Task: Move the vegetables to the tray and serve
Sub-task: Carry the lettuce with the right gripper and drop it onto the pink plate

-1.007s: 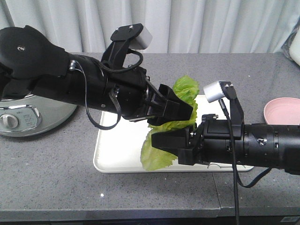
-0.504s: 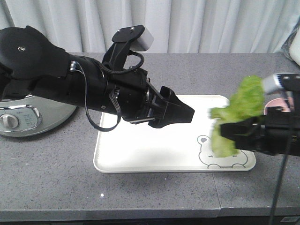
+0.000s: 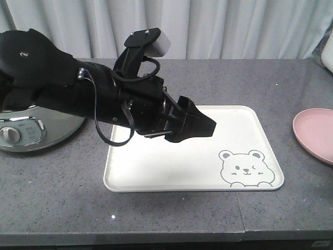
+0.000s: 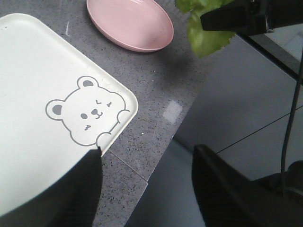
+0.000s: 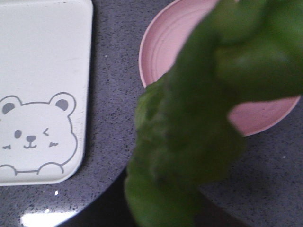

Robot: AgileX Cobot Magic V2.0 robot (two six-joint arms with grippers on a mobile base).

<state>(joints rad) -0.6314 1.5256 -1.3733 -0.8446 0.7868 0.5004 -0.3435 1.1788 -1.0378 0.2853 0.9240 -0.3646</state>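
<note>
Left wrist view: the top edge is cutting off the lettuce leaf (image 4: pixel 203 38) and the right gripper (image 4: pixel 213 21); the left gripper (image 4: pixel 147 156) is showing only as two dark, blurred fingers (image 4: pixel 71 198) over part of the tray (image 4: pixel 28 94). Right wrist view: the leaf is hanging blurred at the lens, hiding much of the pink plate (image 5: pixel 161 42). Front view: the left arm (image 3: pixel 104 99) is covering the tray's far left corner.

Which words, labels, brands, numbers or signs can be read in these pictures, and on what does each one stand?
No text can be read in any view.
Tray: only a winking bear drawing; no lettering shows.
Silver appliance: small marks on its front panel, too blurred to read.
</note>
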